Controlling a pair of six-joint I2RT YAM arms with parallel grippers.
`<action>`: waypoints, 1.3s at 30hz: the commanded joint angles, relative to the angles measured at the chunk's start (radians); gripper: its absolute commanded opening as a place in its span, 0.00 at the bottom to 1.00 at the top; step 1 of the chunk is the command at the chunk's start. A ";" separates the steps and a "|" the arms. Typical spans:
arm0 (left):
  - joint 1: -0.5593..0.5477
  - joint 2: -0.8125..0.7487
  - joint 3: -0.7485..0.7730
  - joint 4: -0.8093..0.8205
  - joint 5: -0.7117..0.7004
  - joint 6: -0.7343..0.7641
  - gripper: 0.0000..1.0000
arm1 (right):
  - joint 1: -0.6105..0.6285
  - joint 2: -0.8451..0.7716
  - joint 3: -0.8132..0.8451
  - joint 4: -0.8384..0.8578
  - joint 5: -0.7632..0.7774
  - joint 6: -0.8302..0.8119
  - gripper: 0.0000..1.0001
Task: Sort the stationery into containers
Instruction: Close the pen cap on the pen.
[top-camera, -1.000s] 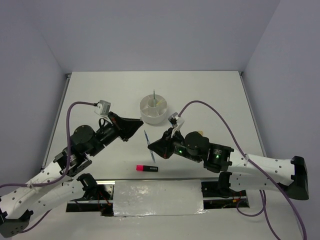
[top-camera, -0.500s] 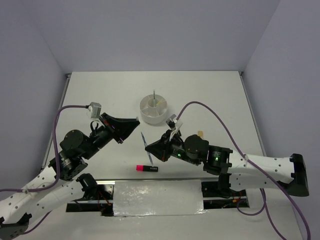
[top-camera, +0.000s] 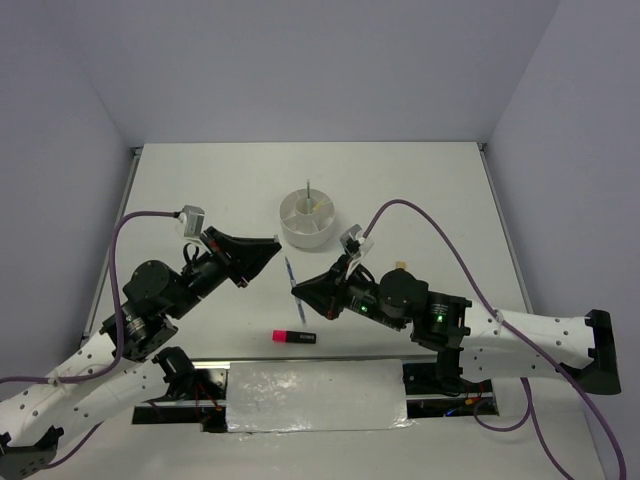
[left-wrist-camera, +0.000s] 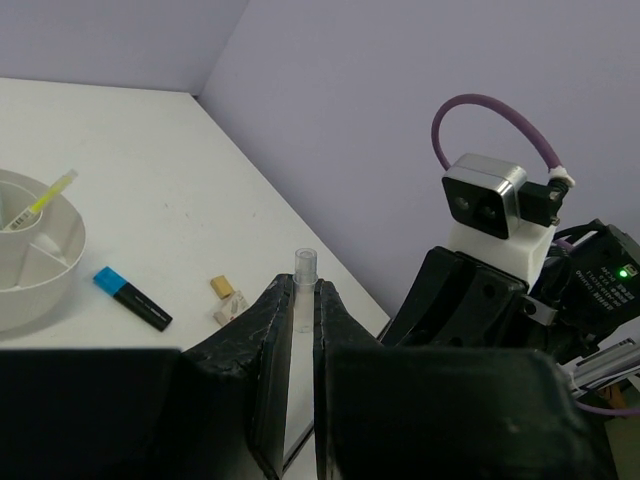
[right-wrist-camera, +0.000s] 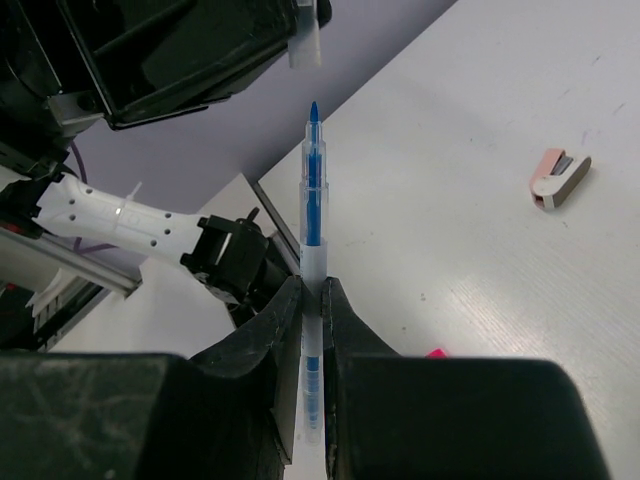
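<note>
Right wrist: right tool (right-wrist-camera: 311, 287) clamps slim clear-barrelled blue pen (right-wrist-camera: 312, 190); left tool (left-wrist-camera: 304, 291) pinches clear tubular cap (left-wrist-camera: 304, 264).

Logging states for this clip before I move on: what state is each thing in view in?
left gripper, shut on the clear cap
right gripper, shut on the blue pen
blue pen, uncapped, tip aimed at the cap
pink highlighter, lying flat, not held
blue highlighter, lying flat, not held
white cup, upright
yellow stick, leaning inside the cup
</note>
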 joint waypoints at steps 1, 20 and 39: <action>-0.004 0.000 -0.005 0.065 0.014 -0.013 0.00 | 0.011 -0.011 0.042 0.050 0.026 -0.028 0.00; -0.002 -0.004 0.007 0.061 0.014 -0.013 0.00 | 0.011 0.048 0.092 0.043 0.020 -0.034 0.00; -0.004 -0.003 -0.005 0.061 0.020 -0.019 0.00 | 0.011 0.067 0.137 0.024 0.057 -0.058 0.00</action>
